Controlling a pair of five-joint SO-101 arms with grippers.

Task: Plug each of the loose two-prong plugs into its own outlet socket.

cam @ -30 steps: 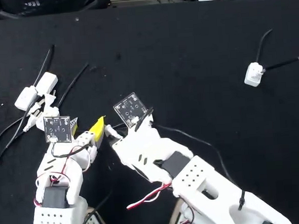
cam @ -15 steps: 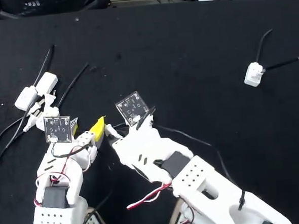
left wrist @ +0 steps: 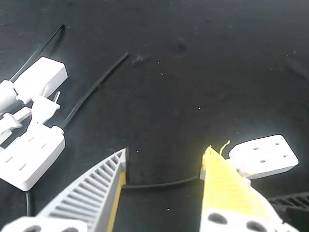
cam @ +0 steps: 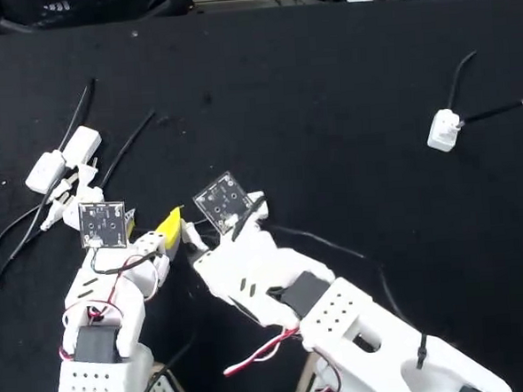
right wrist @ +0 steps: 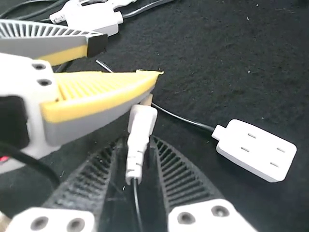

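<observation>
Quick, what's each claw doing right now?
Left claw: open, holding nothing.
Right claw: closed on a white plug.

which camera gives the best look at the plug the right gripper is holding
The right wrist view: the plug lies lengthwise between the black fingers of the right gripper, front end by the left gripper's yellow finger. In the high view a small white bit of it sits beside that finger.
</observation>
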